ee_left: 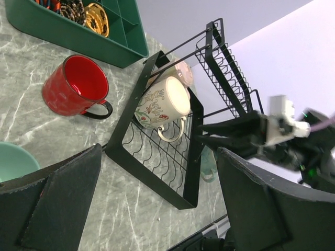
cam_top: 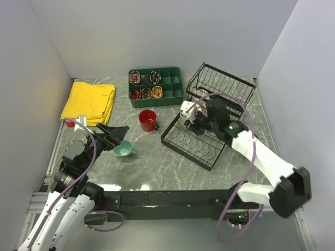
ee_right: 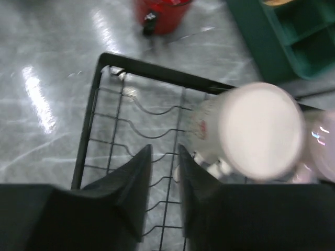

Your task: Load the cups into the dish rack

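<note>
The black wire dish rack (cam_top: 184,141) stands right of centre. A cream floral mug (ee_left: 162,102) lies in it, with a beige-pink mug (ee_left: 183,70) behind it. My right gripper (ee_right: 165,151) hovers over the rack base just beside the cream mug (ee_right: 259,130). Its jaws are narrowly apart and hold nothing. The red mug (cam_top: 148,120) stands upright on the table left of the rack. A small light teal mug (cam_top: 123,149) sits by my left gripper (cam_top: 116,137), which is open and empty. A larger teal mug (ee_left: 209,164) shows past the rack's far edge. The yellow mug is out of view.
A green compartmented tray (cam_top: 175,94) with small items stands at the back centre. A folded yellow cloth (cam_top: 89,102) lies at the back left. Grey walls close in the table on three sides.
</note>
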Robot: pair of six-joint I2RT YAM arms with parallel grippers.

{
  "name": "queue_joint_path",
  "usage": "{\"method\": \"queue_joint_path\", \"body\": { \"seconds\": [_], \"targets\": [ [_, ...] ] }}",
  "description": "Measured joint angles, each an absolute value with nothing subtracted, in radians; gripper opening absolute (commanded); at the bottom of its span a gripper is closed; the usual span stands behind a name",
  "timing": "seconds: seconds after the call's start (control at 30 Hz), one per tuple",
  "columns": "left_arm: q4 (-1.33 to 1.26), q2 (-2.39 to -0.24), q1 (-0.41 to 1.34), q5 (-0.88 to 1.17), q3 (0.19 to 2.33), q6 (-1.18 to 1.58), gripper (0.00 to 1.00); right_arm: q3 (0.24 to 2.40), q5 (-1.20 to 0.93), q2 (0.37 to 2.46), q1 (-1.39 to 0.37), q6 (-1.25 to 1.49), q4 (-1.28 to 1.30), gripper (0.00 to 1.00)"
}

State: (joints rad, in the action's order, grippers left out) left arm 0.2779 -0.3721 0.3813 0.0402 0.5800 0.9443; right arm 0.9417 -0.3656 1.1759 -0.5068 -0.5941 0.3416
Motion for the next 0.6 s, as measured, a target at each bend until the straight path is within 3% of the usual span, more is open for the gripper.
{"method": "queue_joint_path", "body": {
  "seconds": [0.2, 0.6],
  "targets": [
    [0.287, -0.368, 0.381, 0.039, 0.58, 0.94, 0.96, 1.065, -0.421, 1.42, -0.515, -0.625, 0.435, 0.32],
    [0.324, -0.341, 0.381, 0.036, 0.58, 0.936, 0.96, 1.228, -0.116, 1.692, -0.544, -0.469, 0.434, 0.34]
  ]
}}
